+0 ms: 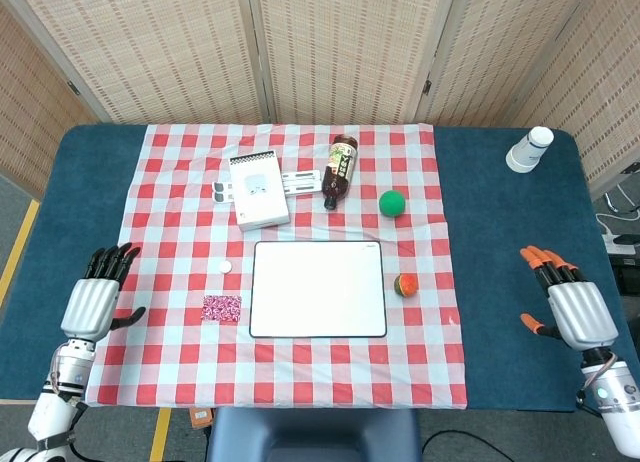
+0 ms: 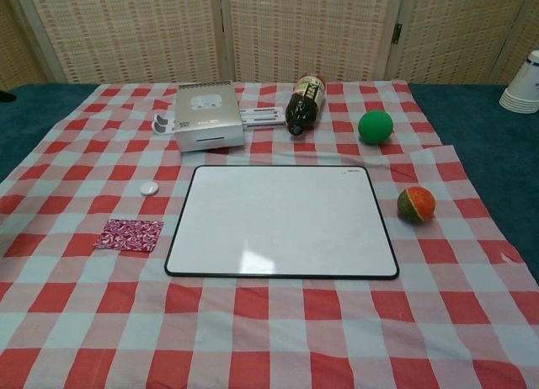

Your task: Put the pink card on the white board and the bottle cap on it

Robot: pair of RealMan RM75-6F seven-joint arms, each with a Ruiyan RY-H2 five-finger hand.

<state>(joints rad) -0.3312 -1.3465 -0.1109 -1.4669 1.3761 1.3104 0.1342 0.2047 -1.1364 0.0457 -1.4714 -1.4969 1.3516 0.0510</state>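
Resting apart at the table edges: left hand (image 1: 95, 300) and right hand (image 1: 572, 304), fingers spread, holding nothing. Pink card (image 1: 222, 308) lay just left of white board (image 1: 318, 288); bottle cap (image 1: 226, 267) near board's upper-left corner, on checkered cloth (image 1: 160, 212).

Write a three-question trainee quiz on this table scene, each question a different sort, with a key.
1. True or false: the pink card already lies on the white board.
2. Which lies nearer the bottle cap? A) green ball B) pink card C) paper cups
3. Fill in: the brown bottle lies on its ____.

Key
1. False; it lies on the cloth left of the board.
2. B
3. side

Both the left hand and the right hand hold nothing.
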